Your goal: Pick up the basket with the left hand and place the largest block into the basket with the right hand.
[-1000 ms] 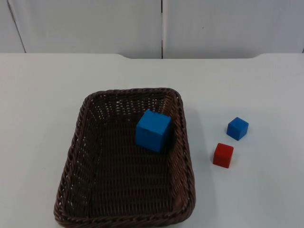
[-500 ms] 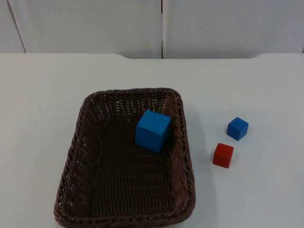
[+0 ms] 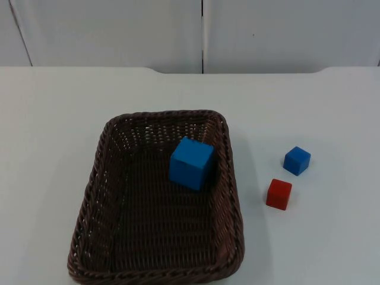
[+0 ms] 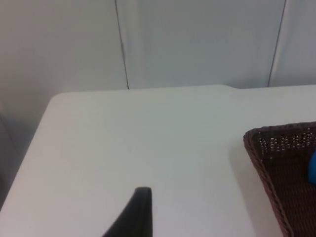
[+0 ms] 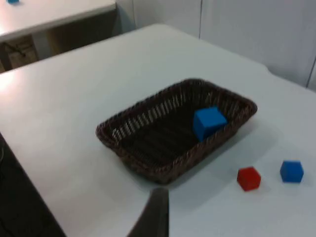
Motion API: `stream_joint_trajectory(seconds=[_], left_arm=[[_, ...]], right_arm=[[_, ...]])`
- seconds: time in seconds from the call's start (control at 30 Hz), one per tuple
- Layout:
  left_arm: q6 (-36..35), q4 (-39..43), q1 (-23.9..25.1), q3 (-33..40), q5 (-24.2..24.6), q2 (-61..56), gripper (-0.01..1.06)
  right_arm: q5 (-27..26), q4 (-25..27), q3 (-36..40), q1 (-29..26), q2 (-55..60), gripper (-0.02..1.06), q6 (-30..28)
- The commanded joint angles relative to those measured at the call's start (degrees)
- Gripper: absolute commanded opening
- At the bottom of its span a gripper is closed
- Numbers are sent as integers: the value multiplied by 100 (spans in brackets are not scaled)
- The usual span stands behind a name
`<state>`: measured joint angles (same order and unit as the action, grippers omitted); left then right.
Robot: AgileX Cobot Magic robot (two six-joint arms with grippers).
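Observation:
A dark brown wicker basket (image 3: 166,114) rests flat on the white table, left of centre. The largest block, a blue cube (image 3: 191,163), lies inside it against the right wall. My left gripper (image 4: 140,212) hangs back over the table's left side, apart from the basket (image 4: 256,153), where a sliver of the blue cube (image 4: 312,168) shows. My right gripper (image 5: 157,212) is held high and well back from the basket (image 5: 148,173), with the blue cube (image 5: 209,122) in sight. Neither gripper touches anything.
A small blue cube (image 3: 297,160) and a small red cube (image 3: 279,194) sit on the table right of the basket, close together. The grey partition wall (image 3: 202,35) closes the far side. The table's edge (image 5: 29,197) drops off near the right arm.

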<state>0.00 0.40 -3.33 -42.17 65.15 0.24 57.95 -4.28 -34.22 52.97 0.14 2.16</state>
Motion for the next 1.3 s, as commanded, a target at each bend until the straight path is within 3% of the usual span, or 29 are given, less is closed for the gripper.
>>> stream_joint_trajectory(seconds=[0.0, 0.23, 0.6, 1.27], left_arm=[[-33, 6, -5, 169, -22, -24, 105], [-101, 6, -5, 1296, -242, -24, 105], [-90, 27, -5, 1378, -359, -24, 105], [0, -5, -5, 1378, -359, -24, 105]], right_arm=[[150, -6, 52, 28, -14, 80, 62], [131, 5, 286, 28, -14, 80, 151], [391, -15, 476, 28, -14, 80, 164], [391, -15, 474, 28, -14, 80, 150]])
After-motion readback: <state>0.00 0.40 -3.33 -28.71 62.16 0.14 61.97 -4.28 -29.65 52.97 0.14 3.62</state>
